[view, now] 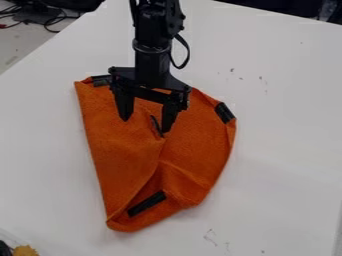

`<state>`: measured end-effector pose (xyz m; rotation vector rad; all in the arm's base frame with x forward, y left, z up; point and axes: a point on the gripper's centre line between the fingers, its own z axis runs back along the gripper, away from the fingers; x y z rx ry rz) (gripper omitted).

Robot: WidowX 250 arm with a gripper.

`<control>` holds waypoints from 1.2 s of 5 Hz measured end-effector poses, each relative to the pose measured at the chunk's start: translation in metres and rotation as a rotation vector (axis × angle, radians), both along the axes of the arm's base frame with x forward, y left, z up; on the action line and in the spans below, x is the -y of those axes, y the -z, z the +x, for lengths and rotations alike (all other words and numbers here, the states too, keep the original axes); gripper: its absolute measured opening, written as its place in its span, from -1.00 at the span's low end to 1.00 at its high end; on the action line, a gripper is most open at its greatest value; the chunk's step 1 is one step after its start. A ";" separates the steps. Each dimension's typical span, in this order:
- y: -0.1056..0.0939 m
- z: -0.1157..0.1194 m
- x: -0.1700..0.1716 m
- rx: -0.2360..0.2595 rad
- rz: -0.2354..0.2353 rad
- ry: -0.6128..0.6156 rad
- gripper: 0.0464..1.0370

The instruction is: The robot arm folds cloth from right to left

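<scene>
Over the upper part of the orange cloth, the black gripper (145, 124) hangs down with its two fingers spread apart, so it is open. Nothing is held between them. The orange cloth (123, 155) lies on the white table, partly folded, with a flap edge running diagonally from near the right fingertip down to the lower left corner. Black patches show on the cloth at its upper left, upper right and bottom, and a thin dark strip is beside the right finger. Whether the fingertips touch the cloth, I cannot tell.
The white table (280, 150) surrounds the cloth, with small dark marks at the upper right and near the bottom. Cables (50, 20) lie beyond the table's edge at the upper left. A yellow object (25, 250) is at the bottom left corner.
</scene>
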<state>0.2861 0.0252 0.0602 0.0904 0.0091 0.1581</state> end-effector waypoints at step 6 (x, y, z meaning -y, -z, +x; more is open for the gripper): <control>0.016 0.099 0.055 0.064 -0.005 0.204 0.93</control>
